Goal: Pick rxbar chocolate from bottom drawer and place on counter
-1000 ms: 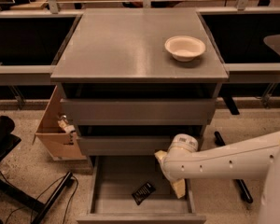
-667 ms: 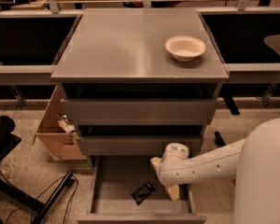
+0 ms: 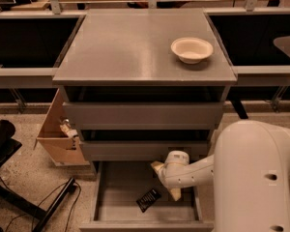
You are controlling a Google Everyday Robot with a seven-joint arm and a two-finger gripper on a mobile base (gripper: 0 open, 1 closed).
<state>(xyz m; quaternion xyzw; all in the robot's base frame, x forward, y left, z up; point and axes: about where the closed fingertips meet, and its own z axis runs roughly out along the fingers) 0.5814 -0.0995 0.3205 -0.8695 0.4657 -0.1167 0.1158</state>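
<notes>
Inside the pulled-out bottom drawer (image 3: 120, 187), the gripper (image 3: 165, 181) is held with fingers spread, nothing grasped; the rxbar chocolate (image 3: 149, 200) is seen lying flat just beside it.

Cream pincer (image 3: 166, 181) over grey bottom drawer (image 3: 120, 193)

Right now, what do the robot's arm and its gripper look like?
The arm is smooth, glossy white, with rounded tube-like segments; the large near segment has two small dark holes. No cables show. The gripper, over the bottom drawer, is pale cream-tan.
</notes>
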